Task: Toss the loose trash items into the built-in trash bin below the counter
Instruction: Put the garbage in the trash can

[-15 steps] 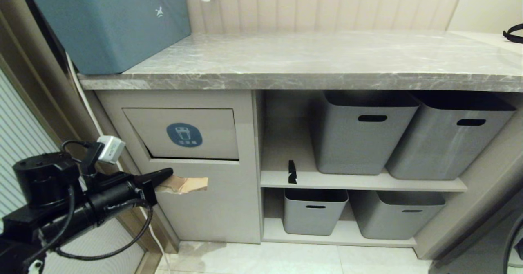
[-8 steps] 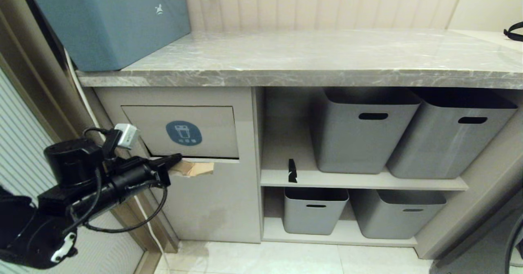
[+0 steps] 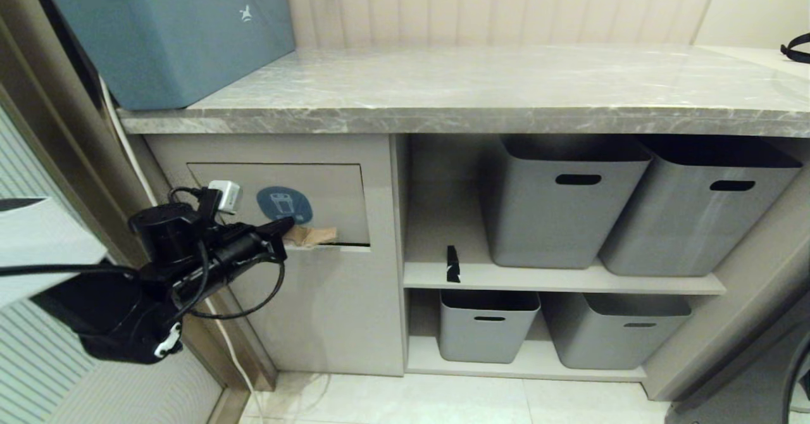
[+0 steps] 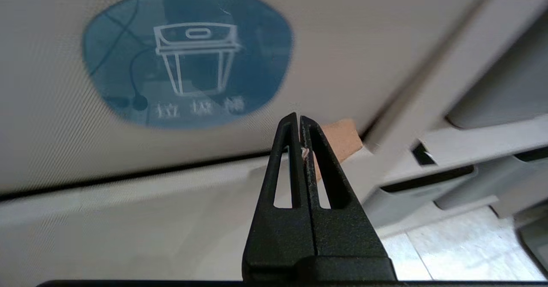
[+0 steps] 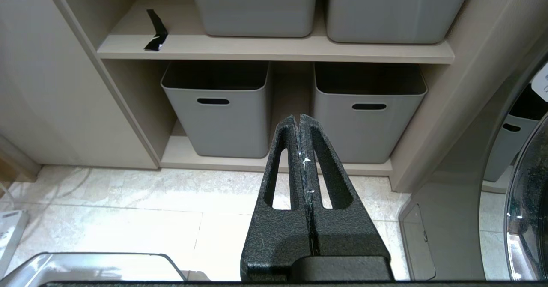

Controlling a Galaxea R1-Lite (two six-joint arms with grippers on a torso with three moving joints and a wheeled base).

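Observation:
My left gripper [image 3: 288,226] [image 4: 299,118] is shut on a tan paper scrap [image 3: 310,235] [image 4: 340,137]. It holds the scrap against the lower edge of the built-in trash bin flap [image 3: 329,190] [image 4: 342,43], just right of the blue bin sticker [image 3: 285,205] [image 4: 188,58]. A dark gap runs along the flap's bottom. A small black scrap [image 3: 452,264] [image 5: 156,35] lies on the upper shelf beside the bin cabinet. The grey marble counter [image 3: 481,88] runs above. My right gripper [image 5: 299,119] is shut and empty, pointing at the lower shelf.
Grey tubs stand on the upper shelf [image 3: 557,202] [image 3: 702,212] and on the lower shelf [image 3: 487,326] [image 3: 614,332]. A blue-grey box [image 3: 164,31] sits on the counter's left end. A white cable [image 3: 126,145] hangs down the wall at the left. Pale tiled floor [image 3: 443,402] lies below.
My left gripper has moved in toward the cabinet with the tan scrap, to the flap's lower edge. The right arm has stayed still.

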